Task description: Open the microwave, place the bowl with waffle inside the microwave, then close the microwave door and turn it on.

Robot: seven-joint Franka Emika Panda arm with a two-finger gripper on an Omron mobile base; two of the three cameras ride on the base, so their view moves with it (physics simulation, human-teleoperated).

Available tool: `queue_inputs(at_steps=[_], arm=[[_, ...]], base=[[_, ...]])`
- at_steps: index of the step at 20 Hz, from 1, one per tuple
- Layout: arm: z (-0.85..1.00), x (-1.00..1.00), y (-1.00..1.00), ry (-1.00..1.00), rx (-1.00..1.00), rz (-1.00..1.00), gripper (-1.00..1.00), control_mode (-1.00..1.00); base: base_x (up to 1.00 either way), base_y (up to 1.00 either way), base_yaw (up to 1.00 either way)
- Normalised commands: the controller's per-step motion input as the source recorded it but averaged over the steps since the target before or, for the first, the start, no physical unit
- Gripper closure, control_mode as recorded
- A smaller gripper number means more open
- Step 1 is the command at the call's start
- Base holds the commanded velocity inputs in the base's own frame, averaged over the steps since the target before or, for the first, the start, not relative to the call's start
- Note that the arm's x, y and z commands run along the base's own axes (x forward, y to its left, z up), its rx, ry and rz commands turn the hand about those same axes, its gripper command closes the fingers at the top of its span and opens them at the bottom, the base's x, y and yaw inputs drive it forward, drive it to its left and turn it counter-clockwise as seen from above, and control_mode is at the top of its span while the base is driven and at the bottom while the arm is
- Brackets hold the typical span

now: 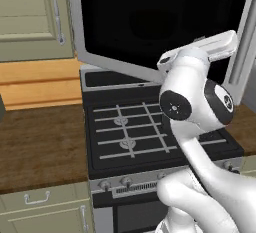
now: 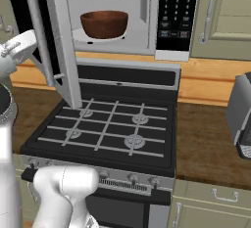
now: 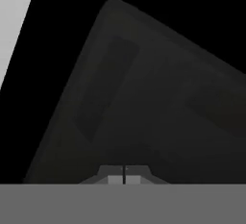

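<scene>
Bowl [image 2: 104,23] sits inside the microwave [image 2: 147,16], resting on the white turntable [image 2: 83,36] in the light grey cavity, so the placing step looks done and the closing of the microwave door [image 2: 59,41] is the step in hand. The door stands swung wide out over the black gas stove [image 2: 108,129], its black window [image 1: 150,22] facing the arm in the left base view and its long silver handle [image 2: 38,31] running upright along the free edge. The gripper [image 3: 124,179] is pressed close to that dark glass: in the hand view the two fingers [image 3: 114,180] lie clenched together with only a thin seam between them, grasping nothing, and the window spreads just ahead of them. The hand thus lies on the outer face of the door, with the cavity and bowl beyond the panel. Judged from this, the coming move is a push on the panel toward the cavity, swinging it about its hinge.
</scene>
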Motion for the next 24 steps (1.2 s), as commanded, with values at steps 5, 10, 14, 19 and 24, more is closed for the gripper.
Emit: queue_inputs(at_steps=[5,10,14,19,24], arm=[[0.04,0.94,-0.50,0.40,0.39,0.24,1.00,-1.00],[-0.20,1.00,-0.16,0.31,0.20,0.19,1.00,-1.00],[-0.45,1.00,0.00,0.06,0.01,0.17,1.00,-1.00],[-0.65,1.00,0.00,-0.20,0.00,0.22,1.00,-1.00],[-0.33,1.00,-0.08,-0.15,0.02,0.20,1.00,-1.00]], base=[[0.00,0.00,0.00],[0.00,0.00,0.00],[0.00,0.00,0.00],[0.00,0.00,0.00],[0.00,0.00,0.00]])
